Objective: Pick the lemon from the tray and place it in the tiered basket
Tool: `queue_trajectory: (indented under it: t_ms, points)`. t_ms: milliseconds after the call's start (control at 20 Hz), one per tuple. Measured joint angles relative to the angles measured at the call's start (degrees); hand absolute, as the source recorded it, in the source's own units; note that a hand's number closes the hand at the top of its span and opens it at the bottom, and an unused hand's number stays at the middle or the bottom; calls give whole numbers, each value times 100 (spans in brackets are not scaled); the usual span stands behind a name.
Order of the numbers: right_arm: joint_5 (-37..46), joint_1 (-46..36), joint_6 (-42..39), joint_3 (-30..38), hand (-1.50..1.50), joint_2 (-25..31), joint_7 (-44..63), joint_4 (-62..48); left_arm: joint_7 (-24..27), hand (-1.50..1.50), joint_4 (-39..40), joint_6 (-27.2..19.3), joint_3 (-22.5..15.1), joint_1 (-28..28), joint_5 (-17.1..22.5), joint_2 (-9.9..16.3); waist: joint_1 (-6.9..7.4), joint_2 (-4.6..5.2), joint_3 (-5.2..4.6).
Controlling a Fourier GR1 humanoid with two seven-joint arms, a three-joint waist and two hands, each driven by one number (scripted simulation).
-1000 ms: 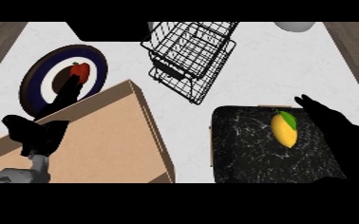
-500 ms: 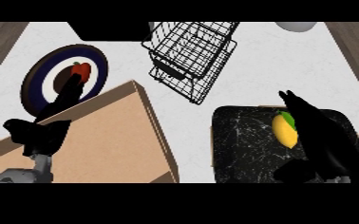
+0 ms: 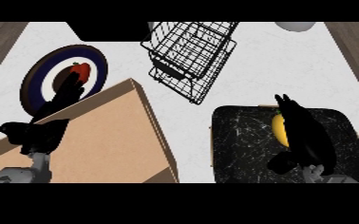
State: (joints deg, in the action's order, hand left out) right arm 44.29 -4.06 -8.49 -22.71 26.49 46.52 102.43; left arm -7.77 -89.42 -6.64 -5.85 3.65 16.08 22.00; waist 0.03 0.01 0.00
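Observation:
A yellow lemon (image 3: pixel 279 128) lies on the black marbled tray (image 3: pixel 238 147) at the lower right. My right hand (image 3: pixel 304 134) lies over the lemon's right side and hides most of it, its fingers stretched out toward the far edge of the tray. The thumb sits low, near the tray's front. A black wire tiered basket (image 3: pixel 191 52) stands at the top centre, tilted in view. My left hand (image 3: pixel 48 123) rests open at the lower left over the open brown box.
A round plate (image 3: pixel 42 78) with blue, white and brown rings holds a red fruit (image 3: pixel 82 70) at the left. A black box (image 3: pixel 108 31) sits at the top edge, and a pale bowl (image 3: pixel 296 26) at the top right.
My right hand has moved left and down from the tray's right edge until it covers the lemon. The left hand has stayed put.

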Motion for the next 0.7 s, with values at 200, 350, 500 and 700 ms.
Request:
queue_trajectory:
  t_ms: [200, 350, 500, 700]
  points:
    - [310, 54, 202, 198, -150, -51, -352, -282, 58, 0, 188, 57, 60, 91, -87, -75, -8, -2, 7]
    - [453, 32, 213, 389, -150, -60, -633, -488, 66, 0, 217, 123, 77, 34, -80, -90, 1, -8, 21]
    - [518, 132, 72, 524, 150, -99, -771, -516, 78, 0, 140, 188, 162, -43, -75, -98, 1, -13, 25]
    - [324, 23, -277, 613, 150, -221, -905, -813, 13, 0, 71, 168, 118, -38, -70, -77, 12, -39, -17]
